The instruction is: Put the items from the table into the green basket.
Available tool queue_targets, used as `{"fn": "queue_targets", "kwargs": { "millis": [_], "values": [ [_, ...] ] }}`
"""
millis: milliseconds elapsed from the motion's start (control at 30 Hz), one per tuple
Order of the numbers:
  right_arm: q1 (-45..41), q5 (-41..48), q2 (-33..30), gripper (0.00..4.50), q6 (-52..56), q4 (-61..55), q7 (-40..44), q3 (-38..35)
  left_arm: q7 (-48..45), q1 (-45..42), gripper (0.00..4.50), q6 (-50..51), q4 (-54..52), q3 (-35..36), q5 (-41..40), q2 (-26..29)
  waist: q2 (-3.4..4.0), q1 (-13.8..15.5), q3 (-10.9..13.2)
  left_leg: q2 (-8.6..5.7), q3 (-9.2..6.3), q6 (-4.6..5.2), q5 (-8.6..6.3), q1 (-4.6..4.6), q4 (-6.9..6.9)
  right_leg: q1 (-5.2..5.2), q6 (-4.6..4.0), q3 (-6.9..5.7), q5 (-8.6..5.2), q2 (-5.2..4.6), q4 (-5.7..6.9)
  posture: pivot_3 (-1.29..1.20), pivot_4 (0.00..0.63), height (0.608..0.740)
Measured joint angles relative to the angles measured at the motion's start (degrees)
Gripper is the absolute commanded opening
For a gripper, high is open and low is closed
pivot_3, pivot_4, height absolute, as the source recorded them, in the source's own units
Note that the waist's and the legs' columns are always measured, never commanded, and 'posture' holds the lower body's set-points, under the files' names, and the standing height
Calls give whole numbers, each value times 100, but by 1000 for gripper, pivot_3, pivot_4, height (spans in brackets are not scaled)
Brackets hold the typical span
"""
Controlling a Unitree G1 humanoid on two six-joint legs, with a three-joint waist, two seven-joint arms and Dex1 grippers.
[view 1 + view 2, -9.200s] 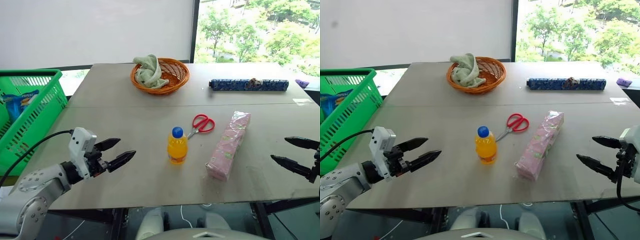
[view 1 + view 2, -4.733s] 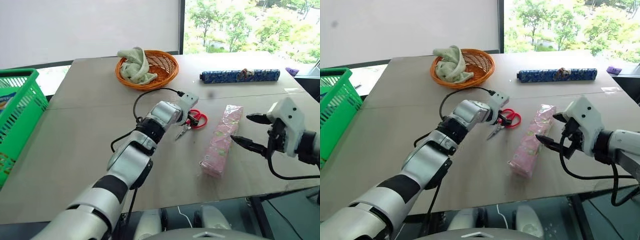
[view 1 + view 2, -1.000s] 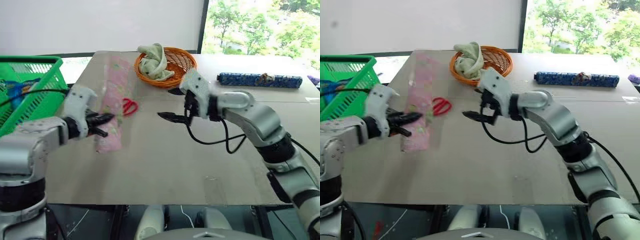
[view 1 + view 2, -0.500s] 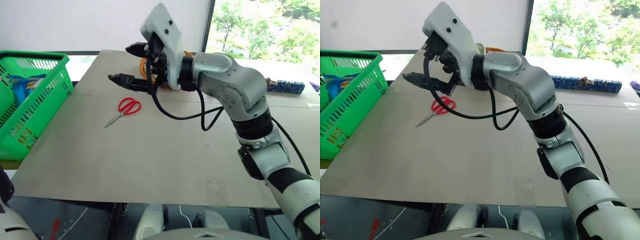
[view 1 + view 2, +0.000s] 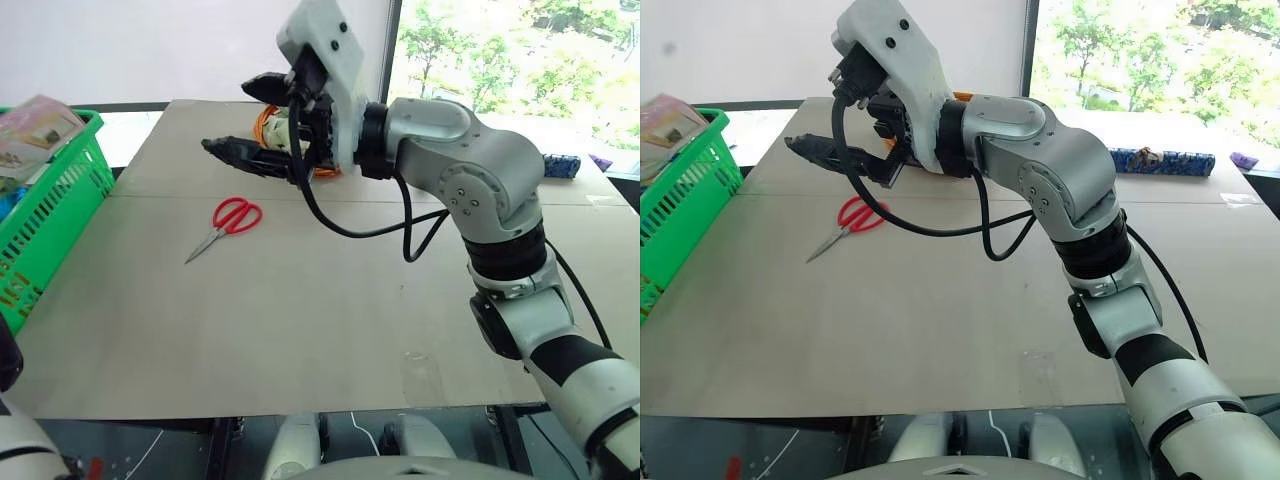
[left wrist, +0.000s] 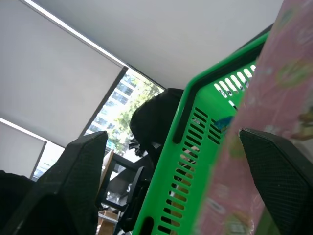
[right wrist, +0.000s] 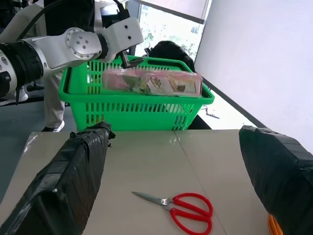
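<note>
Right wrist view: left tool [image 7: 128, 59] spread wide beside pink packet [image 7: 151, 83] lying across green basket [image 7: 142, 115] rim. Right tool [image 5: 262, 125] wide, empty, raised over table [image 5: 300, 320], partly hiding orange wicker basket [image 5: 262, 128]. Red scissors [image 5: 224, 225] flat on table beneath.

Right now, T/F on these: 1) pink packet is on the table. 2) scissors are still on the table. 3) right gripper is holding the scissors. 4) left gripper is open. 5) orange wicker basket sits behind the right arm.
1) False. The pink packet lies across the rim of the green basket, by the left gripper.
2) True. The scissors lie on the table.
3) False. The right gripper is open, empty, above the table.
4) True, fingers spread in its wrist view.
5) True. The orange wicker basket peeks out behind it.
</note>
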Motion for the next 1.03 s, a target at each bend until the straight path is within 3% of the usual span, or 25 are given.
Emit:
{"fn": "queue_targets", "kwargs": {
  "millis": [67, 200, 267, 300, 400, 433, 500, 767, 933, 1033],
  "values": [
    [1, -14, -44, 4500, 3, -40, 0, 0, 49, 0, 4453, -232, -81, 104, -102, -126, -4, 0, -3, 0, -1, 0, 0, 0, 3, 0, 0, -2, 0, -2, 1, 61, 0, 740],
    [401, -207, -418, 4500, -110, -253, 6, 4, -478, 77, 4453, -474, -725, 635, -867, -881, -20, 56, -16, -8, -6, 1, 0, -2, 15, 8, 0, -5, 0, -17, 3, 69, 0, 740],
    [804, -297, -699, 4500, -228, -439, 19, 3, -1180, 552, 4453, -118, -1823, 989, -1684, -1498, -7, 103, -39, -15, -5, 2, 0, -1, 19, 14, 1, -6, 0, -32, 3, 56, 0, 740],
    [1142, -356, -905, 4500, -255, -562, 35, 2, -1665, 1105, 4453, 387, -2993, 1112, -2388, -2028, 7, 129, -55, -17, -6, 3, 0, -1, 23, 22, 1, -10, 1, -38, -4, 42, 0, 740],
    [2045, -425, -1532, 4500, -241, -860, 153, -10, -2169, 2354, 4453, 1786, -5322, 961, -3506, -3093, 15, -7, -57, -13, -2, 8, 0, -12, 42, 23, 1, 1, 1, -29, 1, -4, 0, 740],
    [2101, -438, -1592, 4500, -240, -886, 154, -17, -2175, 2422, 4453, 1896, -5454, 946, -3567, -3144, 16, -42, -56, -10, -2, 8, 0, -12, 42, 22, 1, 4, 1, -25, 3, -31, 0, 740],
    [2758, -654, -2051, 4500, -292, -1135, -12, -309, -2085, 3130, 4453, 2835, -6845, 750, -3904, -3526, 49, -154, -80, 0, -1, 8, -1, 8, 36, 36, 1, 7, 1, -17, 5, -54, 0, 740],
    [4887, -1160, -2865, 4500, -642, -1523, -365, -1220, -2266, 5497, 4453, 4004, -8854, 529, -4532, -4022, 191, -351, -130, 34, 23, 6, 0, 70, 17, 74, -4, 40, -2, 15, -5, -152, 0, 740],
    [6357, -1177, -3073, 4500, -795, -2270, -338, -1693, -2547, 6545, 4453, 4358, -9494, 767, -4658, -3663, 218, -327, -119, 36, 16, 19, -29, 194, -3, 212, -17, 31, -2, 15, -56, -136, 0, 740],
    [6645, -991, -3086, 4500, -809, -2456, -229, -2084, -2591, 6825, 4453, 4451, -9760, 1173, -4783, -3561, 232, -330, -121, 40, 18, 9, -36, 231, -12, 251, -26, 34, 8, 17, -96, -133, 0, 740]
  ]
}}
